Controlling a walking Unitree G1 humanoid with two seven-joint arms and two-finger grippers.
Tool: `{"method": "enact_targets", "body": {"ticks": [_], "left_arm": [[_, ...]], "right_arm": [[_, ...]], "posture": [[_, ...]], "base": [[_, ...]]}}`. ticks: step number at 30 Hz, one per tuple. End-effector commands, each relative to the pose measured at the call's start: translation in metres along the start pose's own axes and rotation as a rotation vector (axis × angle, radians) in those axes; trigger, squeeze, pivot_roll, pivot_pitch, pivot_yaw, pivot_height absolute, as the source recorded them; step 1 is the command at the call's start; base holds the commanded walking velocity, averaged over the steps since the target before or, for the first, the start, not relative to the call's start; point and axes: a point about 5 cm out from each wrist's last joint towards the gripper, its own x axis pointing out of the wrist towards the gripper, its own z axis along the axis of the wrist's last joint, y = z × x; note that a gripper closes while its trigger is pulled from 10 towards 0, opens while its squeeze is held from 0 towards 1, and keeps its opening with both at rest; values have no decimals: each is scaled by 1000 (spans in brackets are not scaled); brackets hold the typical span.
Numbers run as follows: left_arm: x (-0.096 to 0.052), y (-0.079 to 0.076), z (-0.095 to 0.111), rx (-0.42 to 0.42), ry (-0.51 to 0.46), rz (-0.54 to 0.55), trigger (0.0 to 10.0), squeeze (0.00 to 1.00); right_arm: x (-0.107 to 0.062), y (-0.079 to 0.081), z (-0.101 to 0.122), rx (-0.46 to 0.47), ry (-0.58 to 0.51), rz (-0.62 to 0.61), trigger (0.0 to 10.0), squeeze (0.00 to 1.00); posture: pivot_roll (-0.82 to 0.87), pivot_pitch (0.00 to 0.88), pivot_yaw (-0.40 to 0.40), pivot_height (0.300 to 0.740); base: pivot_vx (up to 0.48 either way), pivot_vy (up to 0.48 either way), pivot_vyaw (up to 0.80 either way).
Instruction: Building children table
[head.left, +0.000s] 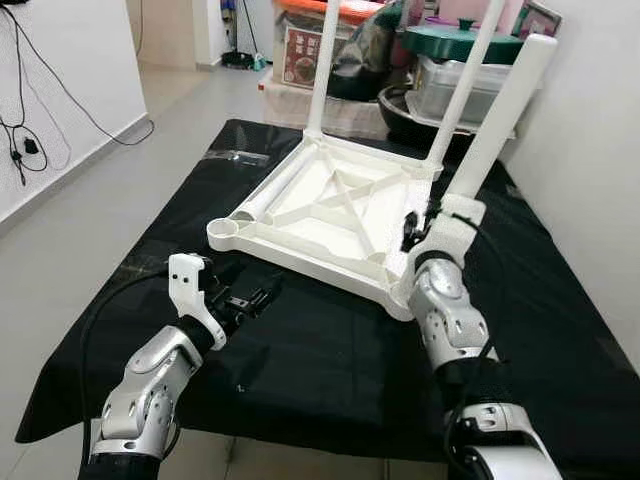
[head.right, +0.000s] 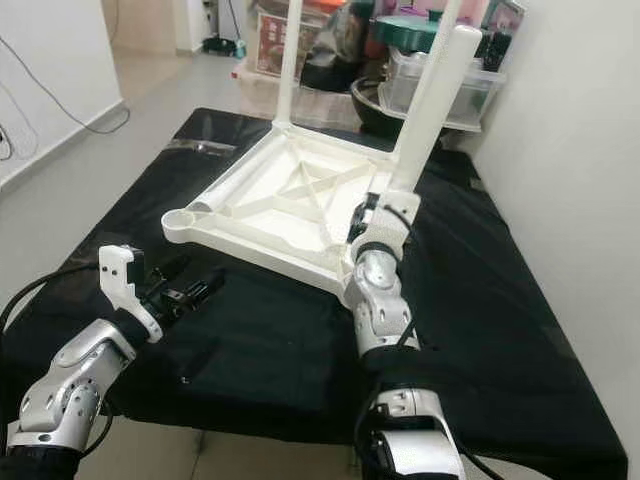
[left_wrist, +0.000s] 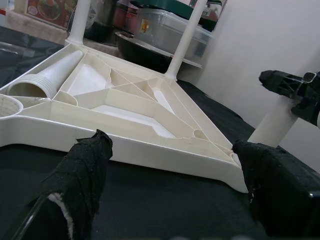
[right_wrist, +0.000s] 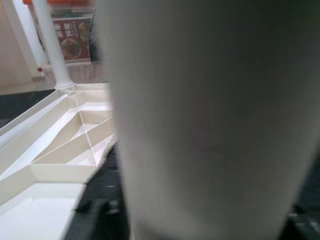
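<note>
Three legs stand in the upturned tabletop (head.left: 330, 215) on the black cloth (head.left: 300, 350), and a fourth leg (head.left: 275, 190) lies loose inside it, ahead of the left gripper (head.left: 245, 298), whose fingers are apart and empty. The right gripper (head.left: 415, 228) is clamped low on the near leg (head.left: 500, 120) at its corner socket. Stiff, light, smooth plastic by the look: grasp legs near the base.
</note>
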Motion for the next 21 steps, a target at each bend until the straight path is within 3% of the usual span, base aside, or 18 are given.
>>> {"method": "enact_targets", "body": {"ticks": [1,2,3,4,5,6,7,10,12,13,14,15,16,17,18,19,21], "left_arm": [[0,-3,-4,-7,11,-7,10000,0],[0,-3,-4,-7,11,-7,10000,0],[0,-3,-4,-7,11,-7,10000,0],[0,-3,-4,-7,11,-7,10000,0],[0,-3,-3,-7,11,-7,10000,0],[-1,-3,-3,-7,11,-7,10000,0],[-1,-3,-3,-7,11,-7,10000,0],[-1,-3,-3,-7,11,-7,10000,0],[-1,-3,-3,-8,10,-7,10000,0],[-1,-3,-3,-8,10,-7,10000,0],[-1,-3,-3,-8,10,-7,10000,0],[-1,-3,-3,-9,9,-8,10000,0],[-1,-3,-3,-9,9,-8,10000,0],[-1,-3,-3,-10,9,-9,10000,0],[-1,-3,-3,-10,9,-9,10000,0],[-1,-3,-3,-11,11,-11,10000,0],[-1,-3,-3,-11,12,-12,10000,0]], "right_arm": [[3,-4,-3,27,15,42,0,0],[2,0,-5,42,24,94,0,0],[-1,9,-7,65,46,230,0,0],[-1,9,-7,65,46,230,0,0],[-4,15,-9,80,59,324,0,0],[-18,23,-7,30,40,616,0,0],[-21,24,-6,12,34,678,0,0],[-23,25,-6,2,31,709,0,0],[-25,23,-7,3,45,760,0,0],[-37,18,-5,15,52,915,0,0],[-37,18,-5,15,52,915,0,0],[-52,11,-2,31,67,1091,0,0],[-52,11,-2,31,67,1091,0,0],[-65,6,-2,47,88,1227,0,0],[-65,6,-2,47,88,1227,0,0],[-82,0,-5,94,140,1404,0,0],[-95,-3,-3,143,162,1529,0,0]], "posture": [[95,0,-141,740],[95,0,-141,740],[95,0,-139,740],[95,0,-139,740],[95,0,-139,740],[93,0,-139,740],[93,0,-139,740],[93,0,-139,740],[92,0,-138,740],[90,0,-138,740],[90,0,-138,740],[87,0,-134,740],[87,0,-134,740],[85,0,-133,740],[85,0,-133,740],[90,0,-132,740],[90,0,-132,740]], "base": [[0,0,0],[0,0,0],[0,0,0],[0,0,0],[0,0,0],[0,0,0],[0,0,0],[0,0,0],[0,0,0],[0,0,0],[0,0,0],[0,0,0],[0,0,0],[0,0,0],[0,0,0],[0,0,0],[0,0,0]]}}
